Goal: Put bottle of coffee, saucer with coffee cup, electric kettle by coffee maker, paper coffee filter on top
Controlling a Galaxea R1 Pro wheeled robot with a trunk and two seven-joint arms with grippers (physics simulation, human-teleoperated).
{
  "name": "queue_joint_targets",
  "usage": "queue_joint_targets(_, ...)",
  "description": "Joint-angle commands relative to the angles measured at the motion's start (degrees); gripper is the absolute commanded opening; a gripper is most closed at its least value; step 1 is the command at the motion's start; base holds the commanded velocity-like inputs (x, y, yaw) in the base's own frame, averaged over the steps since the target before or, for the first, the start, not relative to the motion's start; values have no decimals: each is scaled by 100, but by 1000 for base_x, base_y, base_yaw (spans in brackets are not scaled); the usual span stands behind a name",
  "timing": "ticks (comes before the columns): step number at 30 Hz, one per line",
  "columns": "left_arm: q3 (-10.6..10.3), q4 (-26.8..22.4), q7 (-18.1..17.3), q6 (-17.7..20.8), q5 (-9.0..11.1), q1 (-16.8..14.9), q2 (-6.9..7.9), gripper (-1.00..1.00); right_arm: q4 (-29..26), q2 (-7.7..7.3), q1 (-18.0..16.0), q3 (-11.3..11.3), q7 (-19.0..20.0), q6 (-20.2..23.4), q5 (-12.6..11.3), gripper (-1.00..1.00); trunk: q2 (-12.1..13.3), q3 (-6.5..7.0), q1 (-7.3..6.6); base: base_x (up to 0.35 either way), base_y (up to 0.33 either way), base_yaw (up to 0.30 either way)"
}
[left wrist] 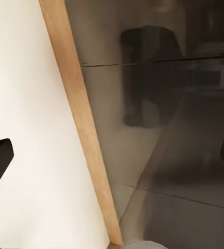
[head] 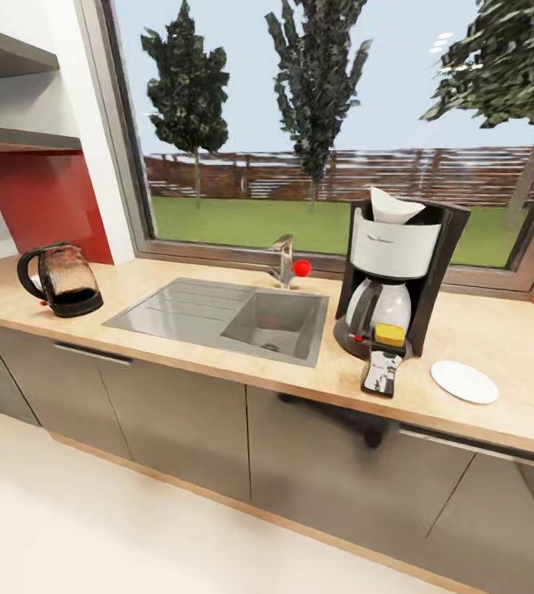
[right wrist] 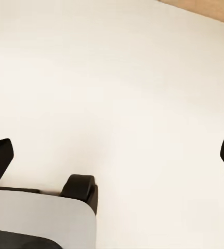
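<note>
1. On the long light wood-grain countertop, the head view shows the tall black coffee maker with the white paper filter cone on top; the gold-lidded dark coffee jar stands at its base.
2. Right of it lies the flat white saucer; the dark glass kettle stands far left, beyond the steel sink.
3. Both wrist views show spread fingertips holding nothing: the left gripper faces glossy grey cabinet fronts, the right gripper pale floor.

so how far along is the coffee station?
Done: filter sits on the coffee maker, the coffee bottle stands upright in front of it, saucer beside it. In hand: nothing; both end effectors open, empty. Left: kettle is across the sink; no cup on the saucer.
</note>
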Motion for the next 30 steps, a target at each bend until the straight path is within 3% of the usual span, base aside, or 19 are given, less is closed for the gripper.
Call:
queue_joint_targets(1, -48, -8, -13, 47, 57, 2, -1, 100, 8, -2, -5, 11, 20, -20, -18, 100, -2, -4, 2, 151, 225, 237)
queue_joint_targets(30, -48, -8, -13, 47, 57, 2, -1, 100, 8, 24, -5, 11, -6, -28, -10, 100, -2, -4, 2, 13, 19, 269)
